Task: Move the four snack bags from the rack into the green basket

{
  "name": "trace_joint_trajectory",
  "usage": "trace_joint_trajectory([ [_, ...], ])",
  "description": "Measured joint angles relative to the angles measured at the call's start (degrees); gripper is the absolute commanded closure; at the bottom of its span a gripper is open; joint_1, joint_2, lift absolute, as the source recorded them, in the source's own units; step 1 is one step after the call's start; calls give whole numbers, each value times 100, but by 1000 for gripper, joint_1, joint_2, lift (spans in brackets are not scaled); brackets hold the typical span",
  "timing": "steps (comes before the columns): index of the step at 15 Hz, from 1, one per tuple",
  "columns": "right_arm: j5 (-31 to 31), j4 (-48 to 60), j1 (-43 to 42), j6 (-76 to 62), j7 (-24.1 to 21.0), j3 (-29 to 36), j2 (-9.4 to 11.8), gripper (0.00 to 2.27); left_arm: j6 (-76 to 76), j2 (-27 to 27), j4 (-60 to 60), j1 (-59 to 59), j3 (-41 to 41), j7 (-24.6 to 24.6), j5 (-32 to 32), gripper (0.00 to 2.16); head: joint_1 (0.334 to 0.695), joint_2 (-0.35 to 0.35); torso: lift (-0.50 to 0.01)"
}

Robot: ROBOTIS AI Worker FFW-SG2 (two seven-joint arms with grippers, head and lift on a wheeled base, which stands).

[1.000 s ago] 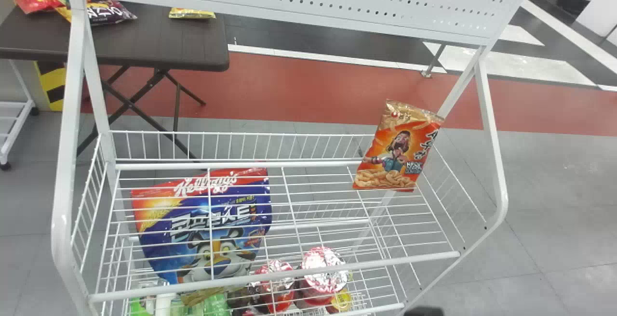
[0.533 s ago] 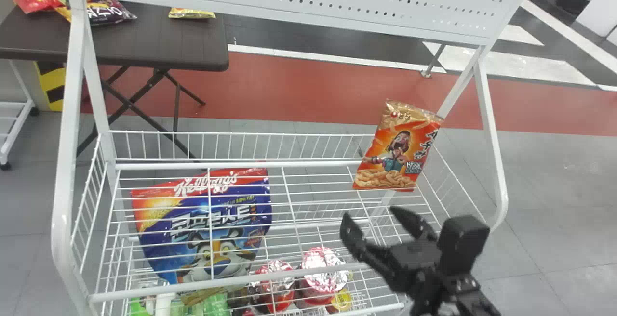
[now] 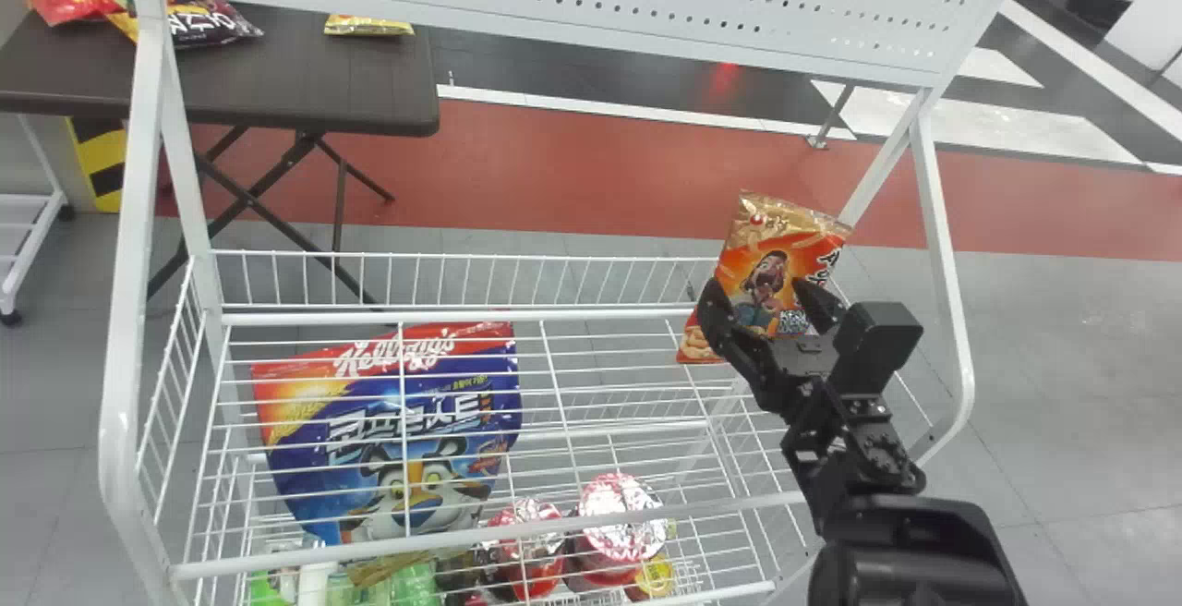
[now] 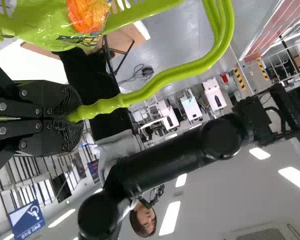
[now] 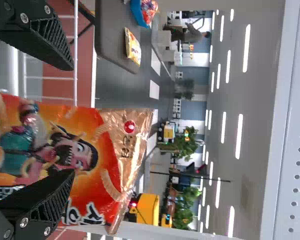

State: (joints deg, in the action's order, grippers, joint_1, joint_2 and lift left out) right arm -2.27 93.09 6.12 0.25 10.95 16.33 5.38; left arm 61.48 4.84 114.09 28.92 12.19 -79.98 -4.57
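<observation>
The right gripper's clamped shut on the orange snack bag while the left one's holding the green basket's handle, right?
No: the right gripper is open, fingers spread at the orange snack bag, as the right wrist view shows. The left gripper does hold the handle.

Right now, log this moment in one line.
Right tool open at orange snack bag | bag on rack, ungripped | left tool shut on green basket handle

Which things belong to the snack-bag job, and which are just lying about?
Job:
orange-and-gold snack bag
white wire rack
green plastic basket, orange packet inside
right gripper at the snack bag
left gripper on the basket's handle

Lying about:
dark folding table, yellow bag on it
silver foil-lidded cups
blue-and-red cereal bag, probably
</observation>
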Motion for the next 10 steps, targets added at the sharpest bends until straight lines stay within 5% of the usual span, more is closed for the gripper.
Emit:
trace_joint_trajectory([
  [5,382,-1460,-850,-116,3,190,91,394,6,0,-15,-28,10,-9,1,1467,695,-350,0],
  [6,426,-1665,-966,-125,30,205,109,967,12,0,-17,-33,12,-9,5,1467,695,-350,0],
  [7,439,-1789,-1031,-128,86,226,118,1959,16,0,-18,-36,13,-8,8,1467,695,-350,0],
  [10,310,-1609,-887,43,142,259,118,2165,32,-8,-18,-36,13,7,15,1467,695,-350,0],
])
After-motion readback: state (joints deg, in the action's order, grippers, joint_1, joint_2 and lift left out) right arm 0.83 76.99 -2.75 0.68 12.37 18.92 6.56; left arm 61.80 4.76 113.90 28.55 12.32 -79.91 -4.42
